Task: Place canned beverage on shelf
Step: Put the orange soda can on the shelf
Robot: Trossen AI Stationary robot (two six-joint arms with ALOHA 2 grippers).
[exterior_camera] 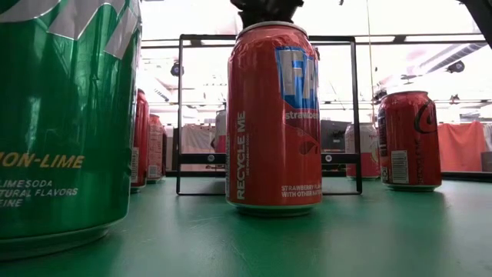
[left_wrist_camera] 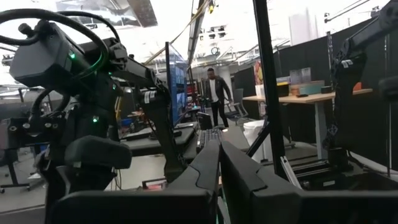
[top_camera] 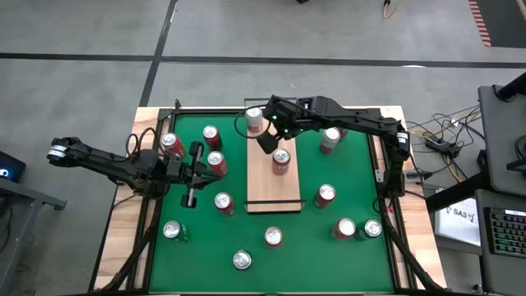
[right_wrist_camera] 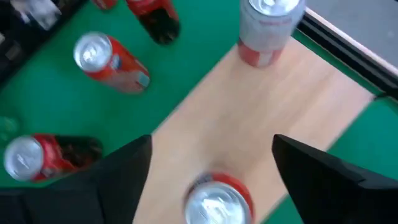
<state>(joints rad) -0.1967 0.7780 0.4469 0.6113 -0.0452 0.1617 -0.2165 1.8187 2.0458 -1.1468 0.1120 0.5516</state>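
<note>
The shelf [top_camera: 275,187], a pale wood board with black rails at its short ends, lies at the middle of the green mat. A red can [top_camera: 281,161] stands upright on its middle, and a white-and-red can [top_camera: 256,120] stands at its far end. My right gripper [top_camera: 267,140] hangs open above the shelf, tilted downward. In the right wrist view its fingers [right_wrist_camera: 118,180] stand apart on either side of the red can's silver top [right_wrist_camera: 217,204], clear of it. My left gripper [top_camera: 204,171] waits shut over the mat's left part.
Several red cans stand scattered on the mat [top_camera: 329,247], left and right of the shelf and toward the near edge. In the low view a green can [exterior_camera: 61,115] and a red can [exterior_camera: 273,115] stand close in front of the shelf's black rail [exterior_camera: 181,115].
</note>
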